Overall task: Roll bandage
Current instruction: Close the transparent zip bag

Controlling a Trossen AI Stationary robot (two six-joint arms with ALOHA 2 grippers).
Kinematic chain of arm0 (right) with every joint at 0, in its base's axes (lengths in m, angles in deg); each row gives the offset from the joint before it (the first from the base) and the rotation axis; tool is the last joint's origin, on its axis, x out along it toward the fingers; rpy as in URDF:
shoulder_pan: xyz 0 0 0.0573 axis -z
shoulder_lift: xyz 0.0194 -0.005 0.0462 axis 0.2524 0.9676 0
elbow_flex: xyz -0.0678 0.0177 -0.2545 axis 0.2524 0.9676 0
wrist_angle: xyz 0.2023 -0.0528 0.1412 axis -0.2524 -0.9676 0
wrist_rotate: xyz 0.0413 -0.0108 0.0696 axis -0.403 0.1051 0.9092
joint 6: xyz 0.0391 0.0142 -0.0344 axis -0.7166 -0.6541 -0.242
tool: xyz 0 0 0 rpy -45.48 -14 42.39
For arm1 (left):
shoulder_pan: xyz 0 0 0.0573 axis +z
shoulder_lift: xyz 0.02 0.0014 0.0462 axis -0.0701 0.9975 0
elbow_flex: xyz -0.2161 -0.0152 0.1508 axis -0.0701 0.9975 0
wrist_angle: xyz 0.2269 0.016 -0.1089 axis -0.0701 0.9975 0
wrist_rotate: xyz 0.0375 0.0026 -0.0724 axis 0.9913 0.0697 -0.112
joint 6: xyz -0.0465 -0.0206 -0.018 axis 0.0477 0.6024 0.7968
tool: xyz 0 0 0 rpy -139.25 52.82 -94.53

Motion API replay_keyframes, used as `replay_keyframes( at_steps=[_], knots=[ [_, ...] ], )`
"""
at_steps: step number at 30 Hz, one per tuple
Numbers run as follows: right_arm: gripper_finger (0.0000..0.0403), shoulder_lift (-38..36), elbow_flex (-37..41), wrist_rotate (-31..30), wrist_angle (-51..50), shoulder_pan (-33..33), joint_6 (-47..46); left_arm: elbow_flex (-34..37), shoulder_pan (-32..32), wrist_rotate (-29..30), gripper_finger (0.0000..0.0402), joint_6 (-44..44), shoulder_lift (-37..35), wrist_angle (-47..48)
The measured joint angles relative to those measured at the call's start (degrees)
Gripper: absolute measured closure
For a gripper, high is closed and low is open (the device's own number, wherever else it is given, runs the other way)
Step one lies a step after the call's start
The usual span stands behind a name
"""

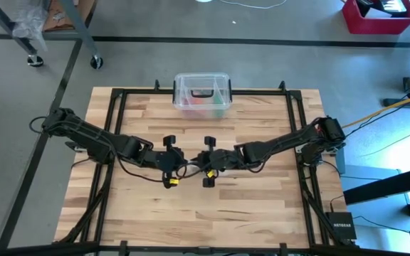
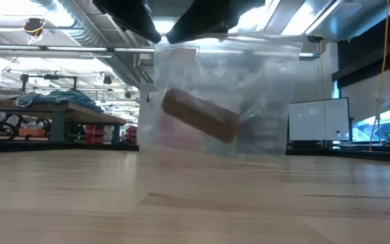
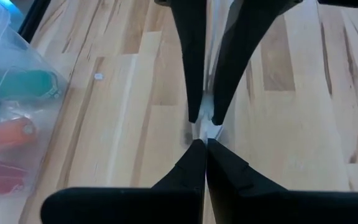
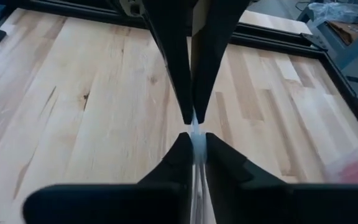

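Above the table's middle, my right claw [image 4: 194,144] and left claw [image 3: 204,134] both pinch the top edge of a clear bag [image 2: 263,102]. Inside hangs the rolled bandage [image 2: 200,115]. I should grip evenly, keeping the bag level.

Clear glossy plastic bag [image 2: 249,88], seemingly soft brown bandage [image 2: 200,115], pale wood table [image 1: 262,206]

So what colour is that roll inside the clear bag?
Brown: the bandage roll shows best in the low view, hanging inside the clear bag.
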Motion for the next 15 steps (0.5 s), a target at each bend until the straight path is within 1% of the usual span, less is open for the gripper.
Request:
replay_keyframes(
  at_steps=[2, 5, 7, 9, 11, 15],
  knots=[
    [0.0379, -0.22, 0.0, -0.29, -0.51, -0.48, 0.07, 0.0, 0.0, -0.04, 0.0401, -0.01, 0.02, -0.03],
    [0.0374, -0.77, 0.0, -1.12, -2.06, -0.89, 0.1, -0.11, -0.02, -0.15, 0.0401, 0.62, 0.0, 1.01],
    [0.0366, -1.57, 0.15, -1.81, -5.25, -1.2, -0.01, 0.13, -0.05, -0.17, 0.0401, 0.89, -0.09, 3.88],
    [0.0362, -2.14, 0.13, -2.49, -6.9, -1.6, -0.22, 0.04, -0.13, -0.2, 0.0401, 1.73, -0.02, 3.41],
    [0.0365, -3.26, 0.13, -3.42, -9.83, -1.7, -0.77, 0.04, -0.13, -0.11, 0.0401, 2.39, -0.08, 5.0],
    [0.0375, -4.83, 0.11, -3.39, -10.88, -2.01, -1.41, 0.04, 0.03, 0.35, 0.0401, 2.08, -0.09, 2.75]
  ],
)
